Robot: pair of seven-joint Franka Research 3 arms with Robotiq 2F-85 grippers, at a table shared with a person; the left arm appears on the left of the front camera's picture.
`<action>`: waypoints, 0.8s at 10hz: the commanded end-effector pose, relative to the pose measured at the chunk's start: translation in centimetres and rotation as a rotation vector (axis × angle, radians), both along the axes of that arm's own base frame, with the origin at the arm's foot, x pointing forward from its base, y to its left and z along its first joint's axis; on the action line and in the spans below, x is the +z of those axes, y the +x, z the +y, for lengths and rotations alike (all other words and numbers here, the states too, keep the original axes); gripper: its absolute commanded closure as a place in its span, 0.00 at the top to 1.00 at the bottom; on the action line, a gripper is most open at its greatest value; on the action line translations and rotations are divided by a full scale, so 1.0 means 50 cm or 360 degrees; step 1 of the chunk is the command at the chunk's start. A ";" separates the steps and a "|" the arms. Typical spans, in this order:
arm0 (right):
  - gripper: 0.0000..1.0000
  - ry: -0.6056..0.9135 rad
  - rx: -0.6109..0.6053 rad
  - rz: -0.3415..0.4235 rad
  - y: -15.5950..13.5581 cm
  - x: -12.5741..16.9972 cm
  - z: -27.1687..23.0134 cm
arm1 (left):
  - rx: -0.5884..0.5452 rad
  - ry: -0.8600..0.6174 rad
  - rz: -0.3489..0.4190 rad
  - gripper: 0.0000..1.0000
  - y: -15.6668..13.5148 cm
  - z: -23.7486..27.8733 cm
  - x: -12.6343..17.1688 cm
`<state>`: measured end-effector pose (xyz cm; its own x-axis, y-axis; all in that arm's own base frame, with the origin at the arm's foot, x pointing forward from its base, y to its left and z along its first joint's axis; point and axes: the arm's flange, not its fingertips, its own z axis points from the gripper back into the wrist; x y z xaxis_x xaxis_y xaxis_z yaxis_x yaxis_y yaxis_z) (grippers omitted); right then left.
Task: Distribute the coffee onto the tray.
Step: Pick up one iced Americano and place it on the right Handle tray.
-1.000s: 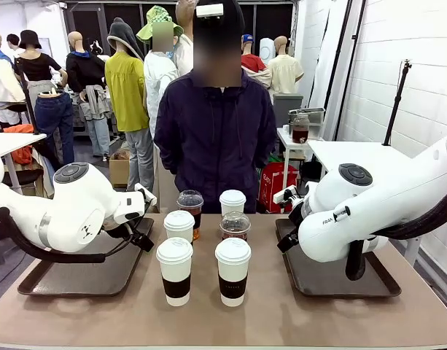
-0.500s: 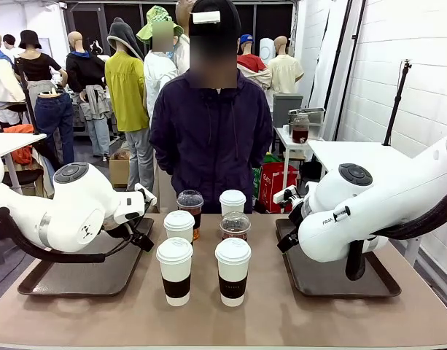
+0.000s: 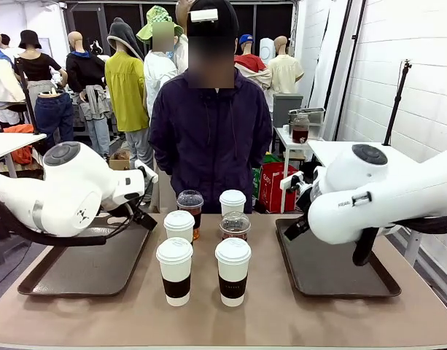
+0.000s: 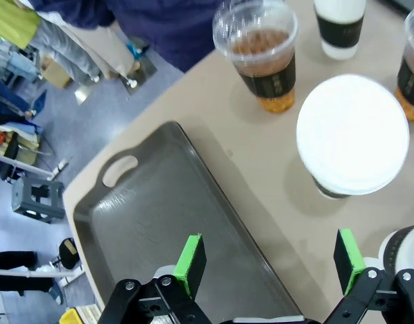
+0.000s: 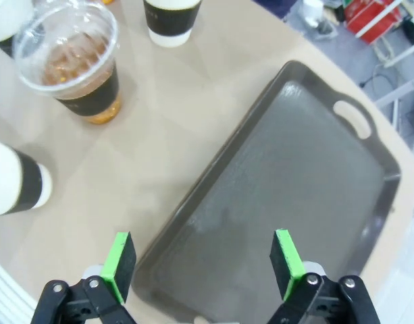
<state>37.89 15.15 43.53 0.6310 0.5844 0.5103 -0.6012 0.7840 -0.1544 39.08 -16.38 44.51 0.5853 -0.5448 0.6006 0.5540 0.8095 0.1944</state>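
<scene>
Six coffee cups stand in the middle of the table. Four are white with dark sleeves (image 3: 174, 271) (image 3: 232, 271) (image 3: 179, 225) (image 3: 232, 202), and two are clear ones with amber drink (image 3: 190, 205) (image 3: 235, 226). A dark tray lies on either side, left tray (image 3: 77, 262) and right tray (image 3: 340, 270). My left gripper (image 4: 269, 263) hangs open over the left tray's inner edge (image 4: 159, 209), close to a white lid (image 4: 352, 135). My right gripper (image 5: 203, 264) hangs open above the right tray's inner edge (image 5: 288, 162), with a clear cup (image 5: 75, 64) beyond it. Neither gripper holds anything.
A person in a dark jacket (image 3: 212, 138) stands at the far side of the table, right behind the cups. The white arms (image 3: 70, 197) (image 3: 376, 197) hover above the two trays. A small side table with a jar (image 3: 300, 127) stands behind on the right.
Both arms have lifted a little above their trays. The cups and trays have not moved. Both grippers stay open.
</scene>
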 end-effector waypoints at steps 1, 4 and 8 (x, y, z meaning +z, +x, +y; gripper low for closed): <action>1.00 0.0013 0.0102 -0.0034 -0.028 0.072 -0.022 | -0.0001 0.0022 -0.0004 1.00 -0.022 -0.005 0.045; 1.00 0.0067 0.0208 -0.0106 -0.055 0.138 -0.032 | 0.0013 0.0076 -0.0025 1.00 -0.039 0.003 0.101; 1.00 0.0082 0.0261 -0.0135 -0.060 0.146 -0.035 | 0.0018 0.0014 -0.0003 1.00 -0.038 0.027 0.125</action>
